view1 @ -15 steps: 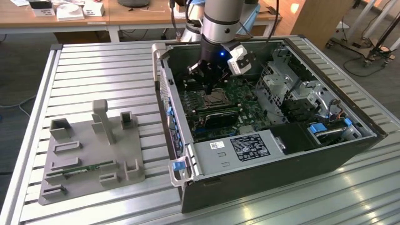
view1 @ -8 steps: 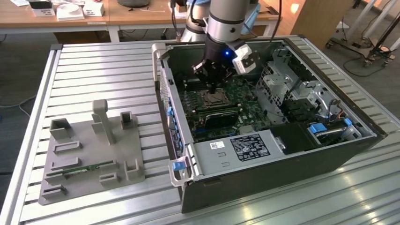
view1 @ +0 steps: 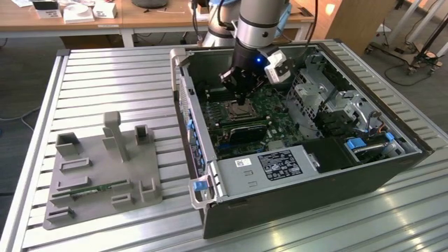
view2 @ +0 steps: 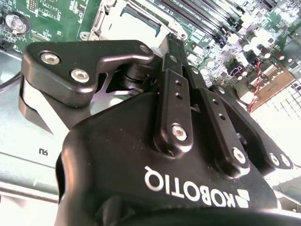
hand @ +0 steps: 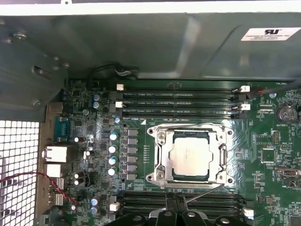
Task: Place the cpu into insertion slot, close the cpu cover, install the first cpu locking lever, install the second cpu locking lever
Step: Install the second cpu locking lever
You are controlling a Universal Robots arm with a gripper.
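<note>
Nearest us in the first wrist view, the gripper (hand: 176,207), fingers pressed together on nothing, at its 12 o'clock the cpu (hand: 189,159), silvery and square, seated in the insertion slot (hand: 160,162), cpu cover (hand: 219,162) shut around it, memory slots (hand: 181,96) beyond.

- Open black desktop computer case (view1: 364,173) lying on a slatted metal table (view1: 105,79)
- Grey moulded fixture tray (view1: 98,173) beside it, apparently holding a green strip

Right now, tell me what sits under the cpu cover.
Through the cpu cover's window shows the cpu's silvery top, seated in the insertion slot. The frame and chip hide the pin field.
</note>
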